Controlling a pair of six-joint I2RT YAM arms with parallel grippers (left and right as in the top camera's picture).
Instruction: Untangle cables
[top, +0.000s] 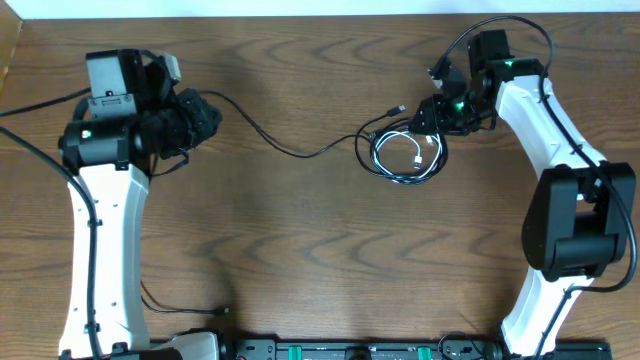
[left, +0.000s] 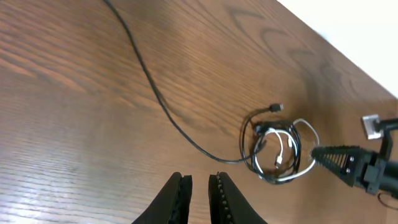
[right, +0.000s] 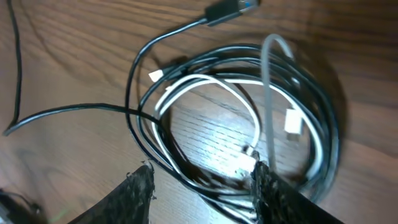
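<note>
The black cable (top: 290, 152) runs from beside my left gripper (top: 205, 112) across the table into a coil, tangled there with the short white cable (top: 418, 150). In the right wrist view my right gripper (right: 200, 174) is open, its fingertips on either side of several coil strands of the black cable (right: 62, 113) and the white cable (right: 211, 79). In the left wrist view my left gripper (left: 199, 180) has only a narrow gap and holds nothing. The black cable (left: 155, 93) and the white cable (left: 281, 152) lie beyond it.
A black plug with a blue tip (right: 230, 9) sticks out of the coil's far side. The right arm's base (top: 575, 230) stands at the right, the left arm's column (top: 100, 250) at the left. The table's far edge (top: 320, 14) is behind.
</note>
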